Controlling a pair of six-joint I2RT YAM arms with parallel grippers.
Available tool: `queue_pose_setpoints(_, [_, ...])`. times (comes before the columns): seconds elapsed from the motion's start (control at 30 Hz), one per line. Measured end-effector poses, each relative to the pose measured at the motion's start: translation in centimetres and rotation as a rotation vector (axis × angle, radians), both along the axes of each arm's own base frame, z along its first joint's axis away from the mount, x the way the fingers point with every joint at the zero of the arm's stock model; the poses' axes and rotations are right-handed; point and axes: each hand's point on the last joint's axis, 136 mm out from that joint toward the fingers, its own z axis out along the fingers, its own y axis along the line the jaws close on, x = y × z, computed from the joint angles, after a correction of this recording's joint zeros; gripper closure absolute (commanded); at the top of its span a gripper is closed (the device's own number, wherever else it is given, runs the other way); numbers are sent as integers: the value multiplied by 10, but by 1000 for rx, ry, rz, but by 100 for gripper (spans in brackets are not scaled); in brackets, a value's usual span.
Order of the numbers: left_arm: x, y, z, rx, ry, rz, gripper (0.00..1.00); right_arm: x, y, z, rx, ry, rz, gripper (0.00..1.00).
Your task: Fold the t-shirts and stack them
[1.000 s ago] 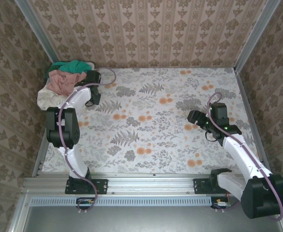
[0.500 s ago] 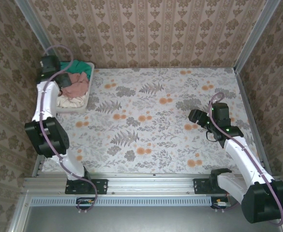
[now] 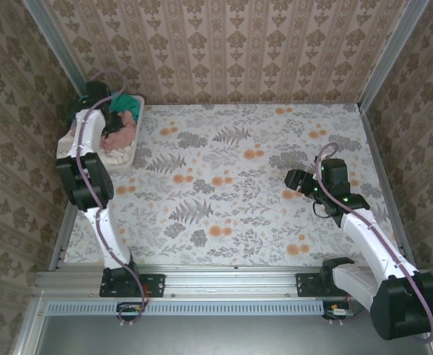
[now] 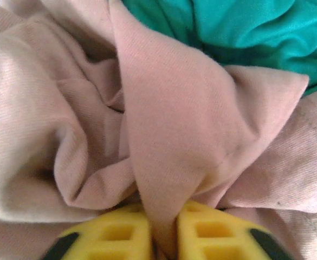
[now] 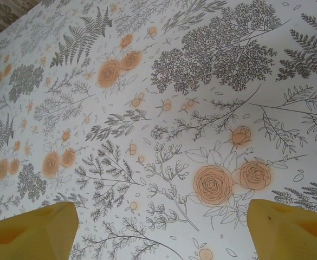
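Note:
The t-shirts lie bunched in a white laundry basket (image 3: pixel 124 163) at the table's back left corner. A teal-green tee (image 3: pixel 132 101) is at the far end, a dusty-pink tee (image 3: pixel 125 133) in the middle and a cream tee (image 3: pixel 115 156) at the near end. The red tee is hidden. My left gripper (image 4: pixel 166 239) is down in the basket, its yellow fingers (image 4: pixel 112 234) shut on a raised fold of the dusty-pink tee (image 4: pixel 169 135), with teal-green cloth (image 4: pixel 245 27) just beyond. Its print is hidden. My right gripper (image 5: pixel 161 238) hangs open over the bare table.
A floral tablecloth (image 3: pixel 231 185) covers the table, with patterned walls close on the left, back and right. My right gripper (image 3: pixel 294 180) hovers above the right half, far from the basket. Metal rails run along the near edge.
The left arm has moved a short way back and left over the basket and slightly up, and its fingers now pinch the pink tee. The right arm has barely shifted.

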Motion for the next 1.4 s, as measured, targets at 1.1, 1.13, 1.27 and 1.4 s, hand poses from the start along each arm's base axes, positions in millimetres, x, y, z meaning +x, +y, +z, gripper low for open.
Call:
queue_pose_setpoints(1.1, [-117,-292,168,-100,-554,-553,31,-18,26,51,112,-184,132,19])
queue_pose_setpoints(1.13, [-105,-271,126,-96,-464,-482,30,-18,26,44,112,-164,126,20])
queue_pose_setpoints(1.27, [-106,-203,-17,-84,-166,-282,16,-15,20,14,85,-60,86,26])
queue_pose_setpoints(1.4, [-149,-199,-73,-65,-13,-296,13,-18,20,-12,37,33,68,26])
